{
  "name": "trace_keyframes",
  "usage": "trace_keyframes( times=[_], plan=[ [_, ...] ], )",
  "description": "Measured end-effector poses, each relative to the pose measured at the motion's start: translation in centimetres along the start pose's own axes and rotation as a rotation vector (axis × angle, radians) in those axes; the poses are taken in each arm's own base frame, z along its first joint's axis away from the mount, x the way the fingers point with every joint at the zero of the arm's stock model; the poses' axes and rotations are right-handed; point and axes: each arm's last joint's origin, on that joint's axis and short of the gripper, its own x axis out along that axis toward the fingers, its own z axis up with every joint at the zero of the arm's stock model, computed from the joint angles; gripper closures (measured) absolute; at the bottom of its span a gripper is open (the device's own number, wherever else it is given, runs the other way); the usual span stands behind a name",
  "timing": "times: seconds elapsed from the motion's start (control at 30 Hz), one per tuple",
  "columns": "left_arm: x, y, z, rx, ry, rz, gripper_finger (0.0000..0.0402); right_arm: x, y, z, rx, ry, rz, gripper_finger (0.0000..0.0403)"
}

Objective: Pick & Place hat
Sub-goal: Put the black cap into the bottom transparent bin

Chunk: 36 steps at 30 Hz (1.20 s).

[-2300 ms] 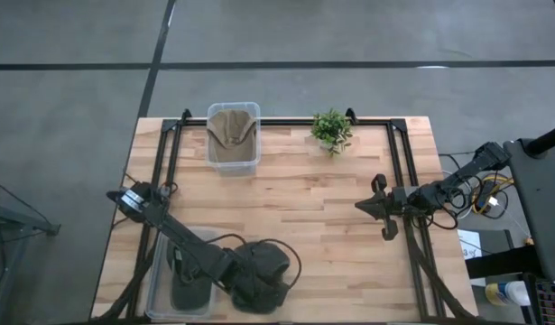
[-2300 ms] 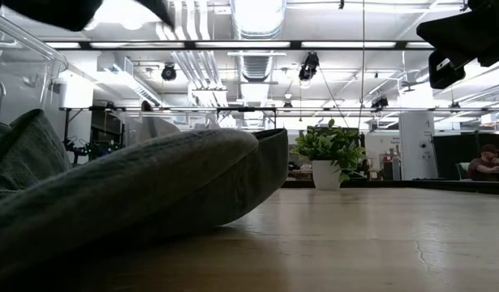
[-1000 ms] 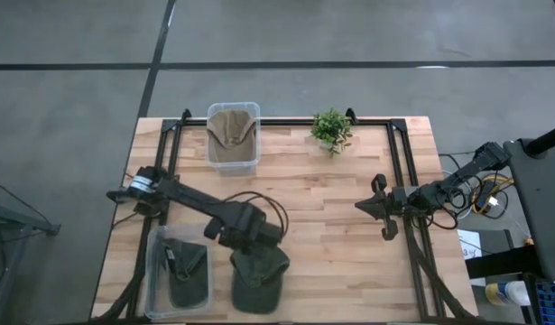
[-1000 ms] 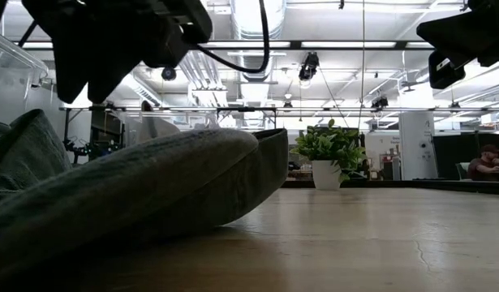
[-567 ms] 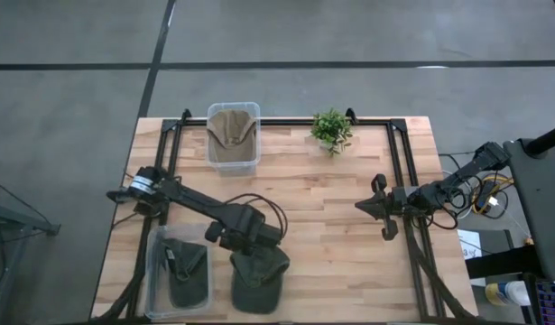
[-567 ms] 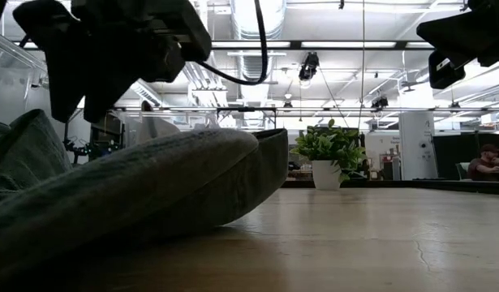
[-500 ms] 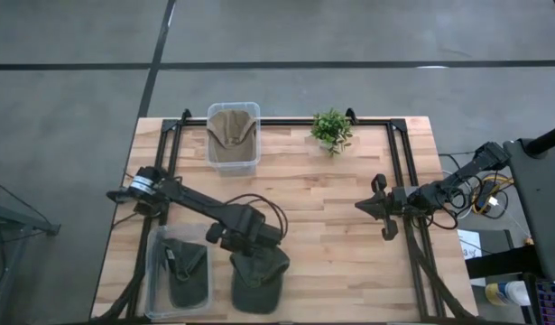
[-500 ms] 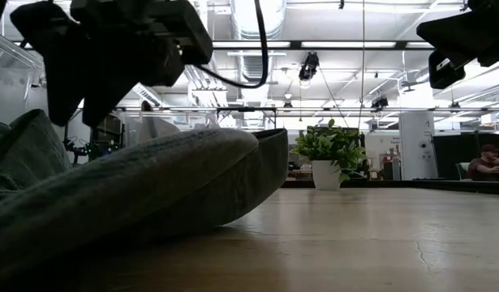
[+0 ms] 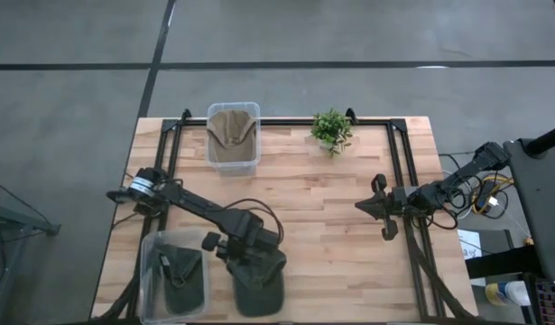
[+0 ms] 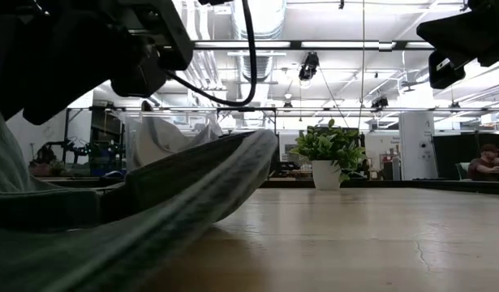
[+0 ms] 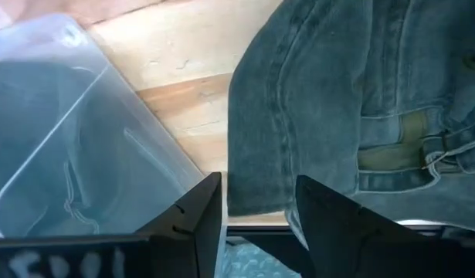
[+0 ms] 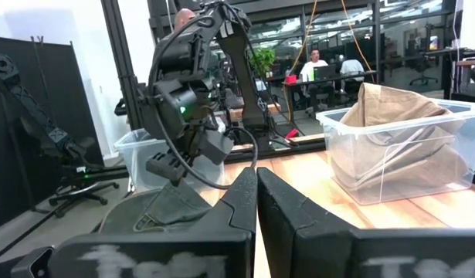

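Left gripper (image 9: 250, 255), at the table's 7 o'clock, is part open over the green hat's edge; right gripper (image 9: 374, 207) waits at 3 o'clock, fingers pressed together.

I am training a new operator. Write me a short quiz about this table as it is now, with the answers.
1. Choose one: the clear bin at the table's far edge holds A) a tan hat, B) a potted plant, C) nothing.
2. True or false: the right gripper holds a hat.
3. Which gripper is part open over the dark green hat lying on the table?

Key: 1 A. 2 False: it waits shut and empty at the right side of the table. 3 The left gripper.
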Motion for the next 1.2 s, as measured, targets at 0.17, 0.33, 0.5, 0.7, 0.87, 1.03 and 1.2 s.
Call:
trace_keyframes(
  times=[0.17,0.33,0.5,0.7,0.87,1.03,1.2],
  plan=[
    [0.0,0.1,0.0,0.017,0.01,0.006,0.0244,0.0,0.0,0.0,0.0,0.0,0.0,0.0394],
    [0.0,0.6,-0.1,-0.038,0.048,0.059,0.0244,0.0,0.0,0.0,0.0,0.0,0.0,0.0394],
    [0.4,0.1,-0.2,-0.042,0.128,0.012,0.0244,0.0,0.0,0.0,0.0,0.0,0.0,0.0394],
    [0.7,-1.0,-0.1,0.019,0.119,-0.099,0.0244,0.0,0.0,0.0,0.0,0.0,0.0,0.0394],
    [0.7,-1.0,0.1,0.035,0.04,-0.103,0.0244,0.0,0.0,0.0,0.0,0.0,0.0,0.0394],
    [1.2,-0.5,0.5,0.008,0.007,-0.07,0.0244,0.0,0.0,0.0,0.0,0.0,0.0,0.0394],
    [2.0,-0.3,0.8,0.018,0.027,-0.066,0.0246,0.0,0.0,0.0,0.0,0.001,0.0,0.0394]
  ],
)
